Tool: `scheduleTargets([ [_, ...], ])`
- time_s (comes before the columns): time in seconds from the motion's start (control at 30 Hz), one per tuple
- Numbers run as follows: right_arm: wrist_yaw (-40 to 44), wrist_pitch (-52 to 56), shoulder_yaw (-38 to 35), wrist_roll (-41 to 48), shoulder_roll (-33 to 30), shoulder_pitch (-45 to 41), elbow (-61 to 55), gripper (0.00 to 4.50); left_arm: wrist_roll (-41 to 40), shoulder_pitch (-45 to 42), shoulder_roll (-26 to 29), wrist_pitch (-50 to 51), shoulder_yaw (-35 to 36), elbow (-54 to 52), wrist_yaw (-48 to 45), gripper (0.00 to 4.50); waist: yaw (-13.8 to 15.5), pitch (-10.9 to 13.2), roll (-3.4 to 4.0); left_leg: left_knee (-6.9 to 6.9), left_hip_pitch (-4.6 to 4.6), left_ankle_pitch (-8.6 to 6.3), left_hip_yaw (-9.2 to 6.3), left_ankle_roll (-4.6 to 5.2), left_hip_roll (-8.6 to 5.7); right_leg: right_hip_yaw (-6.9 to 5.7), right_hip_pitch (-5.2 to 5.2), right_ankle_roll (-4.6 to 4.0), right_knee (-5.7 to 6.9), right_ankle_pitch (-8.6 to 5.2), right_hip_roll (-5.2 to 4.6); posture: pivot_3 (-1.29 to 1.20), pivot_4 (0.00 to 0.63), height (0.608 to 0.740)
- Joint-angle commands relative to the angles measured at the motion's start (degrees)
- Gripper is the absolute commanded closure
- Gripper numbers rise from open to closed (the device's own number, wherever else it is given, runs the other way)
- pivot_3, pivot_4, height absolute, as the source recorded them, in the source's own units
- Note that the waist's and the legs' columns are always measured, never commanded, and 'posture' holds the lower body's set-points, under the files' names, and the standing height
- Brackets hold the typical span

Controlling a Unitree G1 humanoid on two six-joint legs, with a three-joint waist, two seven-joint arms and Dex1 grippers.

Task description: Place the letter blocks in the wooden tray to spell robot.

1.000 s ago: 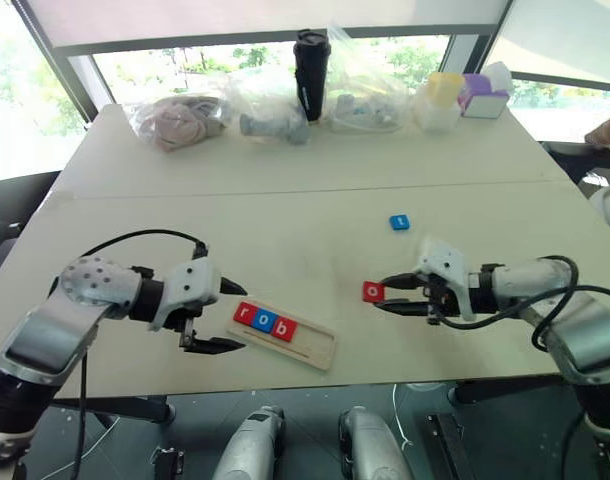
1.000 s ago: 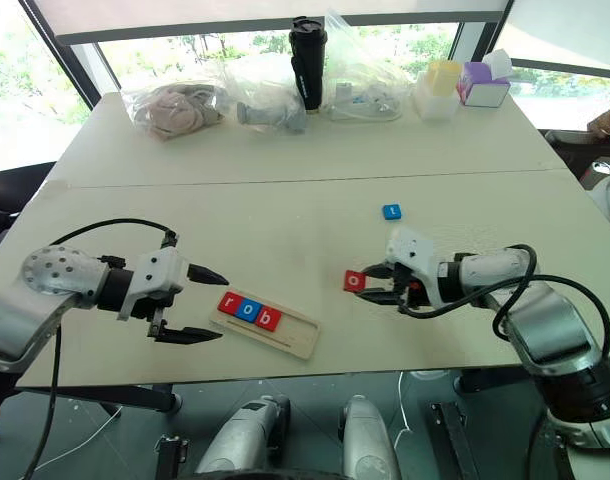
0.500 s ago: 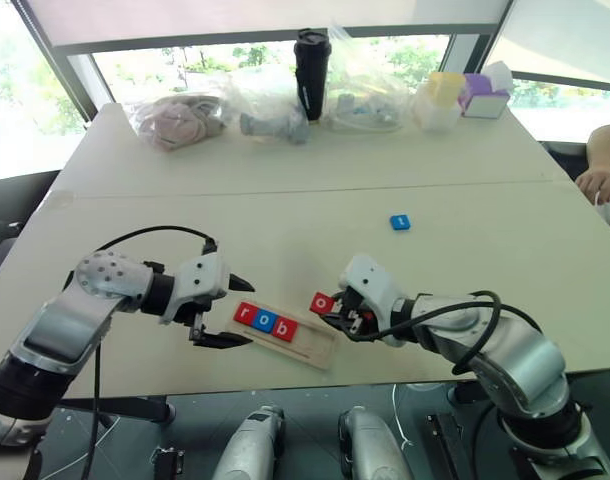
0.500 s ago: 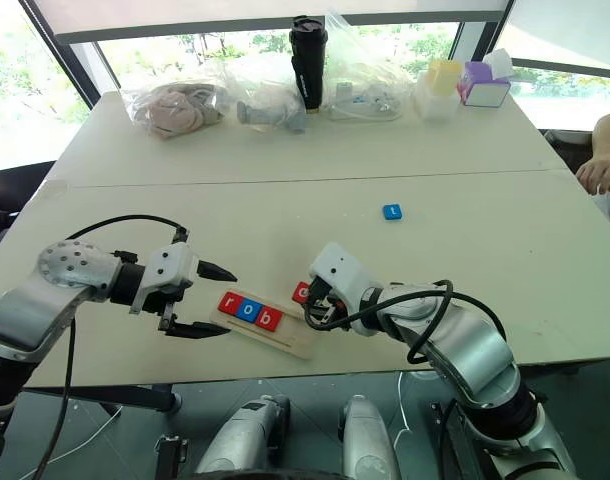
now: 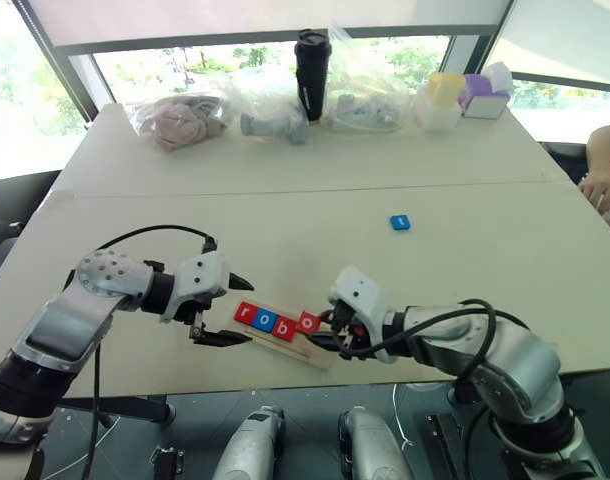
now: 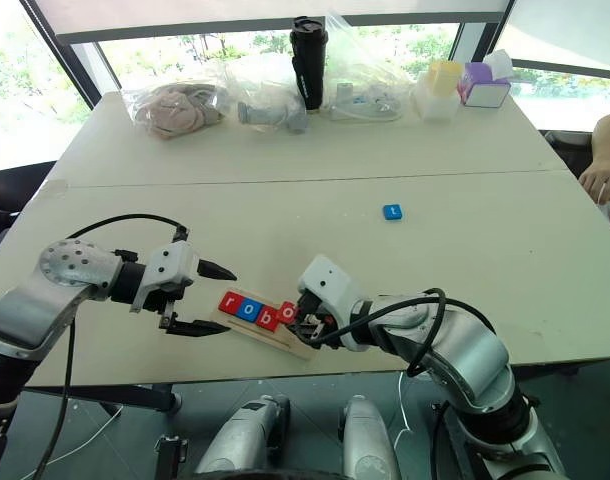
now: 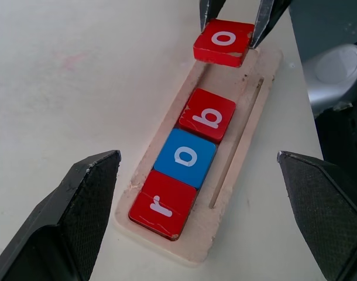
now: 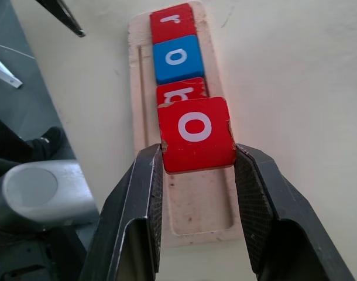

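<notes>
The wooden tray (image 5: 290, 335) lies at an angle near the front edge of the pale surface (image 5: 285, 230), low and just left of centre in the left eye view. Three tiles sit side by side in its slot: a red r (image 7: 162, 204), a blue o (image 7: 185, 158) and a red b (image 7: 207, 115). The right tool (image 8: 196, 170) is clamped on a fourth tile, a red o (image 8: 195, 133), one finger on each side edge, holding it over the tray just past the b; from the left wrist view it sits slightly raised and apart from the b. The left tool (image 5: 223, 312) hangs at the tray's left end with its fingers wide apart, gripping nothing. The last tile, a blue one (image 5: 400, 222), lies alone on the surface right of centre, well apart from the tray; its letter is too small to read.
</notes>
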Motion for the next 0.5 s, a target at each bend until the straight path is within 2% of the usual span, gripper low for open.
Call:
scheduleTargets([
  [0.03, -1.3, -3.1, 2.7, -1.0, -0.1, 0.3, 0.3, 3.35, -0.4, 0.0, 0.5, -0.3, 1.0, -1.5, -0.3, 0.0, 0.0, 0.0, 0.0, 0.0, 0.0, 0.0, 0.0, 0.0, 0.0, 0.0, 0.0, 0.0, 0.0, 0.0, 0.0, 0.0, 0.15, 0.74],
  [0.5, -3.5, -8.2, 8.5, -4.1, -2.1, 0.1, 2.3, 3.35, -0.2, -0.7, 0.1, -0.1, 0.8, -1.0, -0.1, 0.0, 0.0, 0.0, 0.0, 0.01, 0.01, 0.0, 0.0, 0.0, 0.0, -0.01, 0.01, 0.0, 0.0, 0.0, 0.0, 0.0, 0.15, 0.74],
])
